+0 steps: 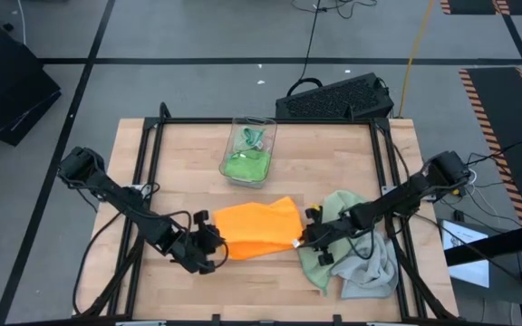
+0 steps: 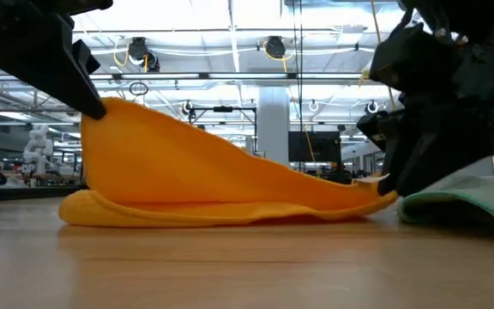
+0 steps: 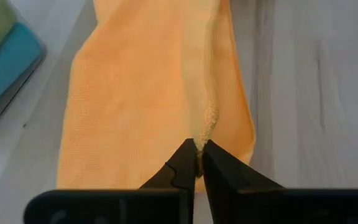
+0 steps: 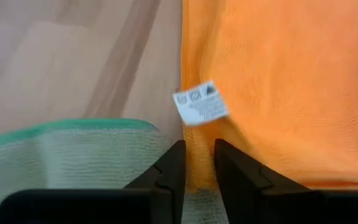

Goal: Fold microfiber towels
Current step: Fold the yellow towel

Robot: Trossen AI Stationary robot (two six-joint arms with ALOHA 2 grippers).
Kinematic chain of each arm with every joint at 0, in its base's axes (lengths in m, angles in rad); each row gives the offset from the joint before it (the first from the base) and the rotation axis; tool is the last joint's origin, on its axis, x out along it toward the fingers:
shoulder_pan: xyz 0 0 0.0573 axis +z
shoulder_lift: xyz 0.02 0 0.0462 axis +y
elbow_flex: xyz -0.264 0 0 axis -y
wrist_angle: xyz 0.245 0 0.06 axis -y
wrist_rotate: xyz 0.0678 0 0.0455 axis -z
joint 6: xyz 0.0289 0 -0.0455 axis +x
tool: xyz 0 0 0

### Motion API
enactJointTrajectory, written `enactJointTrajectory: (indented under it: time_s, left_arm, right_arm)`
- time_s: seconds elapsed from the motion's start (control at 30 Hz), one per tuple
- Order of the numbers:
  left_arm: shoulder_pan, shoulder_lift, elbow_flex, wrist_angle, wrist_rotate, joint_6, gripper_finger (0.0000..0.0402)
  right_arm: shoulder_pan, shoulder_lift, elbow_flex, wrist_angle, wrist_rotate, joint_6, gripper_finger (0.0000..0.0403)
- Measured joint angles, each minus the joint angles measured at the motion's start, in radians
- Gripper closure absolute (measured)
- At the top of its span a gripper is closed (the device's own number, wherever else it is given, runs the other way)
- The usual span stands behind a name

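At twelve o'clock on the worktop (image 1: pixel 152 181), one clear bin (image 1: pixel 248 150) holds one bright green towel (image 1: pixel 246 166). One orange towel (image 1: pixel 256 228) lies at centre — the left jaws (image 1: pixel 214 243) pinch its nine o'clock edge, lifted, and the right jaws (image 1: pixel 308 237), nearly closed, grip its three o'clock edge. Beside it at four o'clock lie one sage green towel (image 1: pixel 326 243) and one light grey towel (image 1: pixel 374 268).

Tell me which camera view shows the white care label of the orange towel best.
The right wrist view: the white label is near its centre, printed symbols facing the camera, at the orange towel edge. The high view shows only a tiny white speck; the low and left wrist views do not show it.
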Motion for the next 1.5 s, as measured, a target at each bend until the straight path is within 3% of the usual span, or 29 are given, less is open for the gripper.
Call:
enactJointTrajectory:
  time_s: [0.3,0.47,0.6,0.8,1.13,1.33,1.5]
  left_arm:
    - [0.001,0.0,0.0,0.086,0.0,-0.017,0.0365]
    - [-0.006,0.001,-0.001,0.125,0.019,-0.018,0.0362]
    - [-0.007,0.001,-0.001,0.15,0.053,-0.01,0.0336]
    - [-0.007,0.001,-0.001,0.126,0.021,0.009,0.0285]
    - [-0.015,0.008,-0.001,0.097,-0.042,-0.071,0.0266]
    - [-0.054,0.105,-0.001,0.184,-0.101,-0.018,0.026]
    - [-0.082,0.204,-0.001,0.235,-0.118,0.012,0.0225]
  right_arm:
    - [0.0,-0.035,0.001,-0.018,-0.023,0.021,0.0328]
    - [0.009,-0.094,0.003,-0.121,-0.02,0.039,0.0328]
    - [0.008,-0.185,0.003,-0.205,-0.013,0.064,0.0328]
    - [0.009,-0.266,0.003,-0.212,0.01,0.052,0.0328]
    - [0.012,-0.242,0.003,-0.166,0.113,0.051,0.0327]
    - [0.015,-0.191,-0.005,-0.093,0.114,0.043,0.0327]
    - [0.015,-0.159,-0.005,-0.068,0.113,0.034,0.0327]
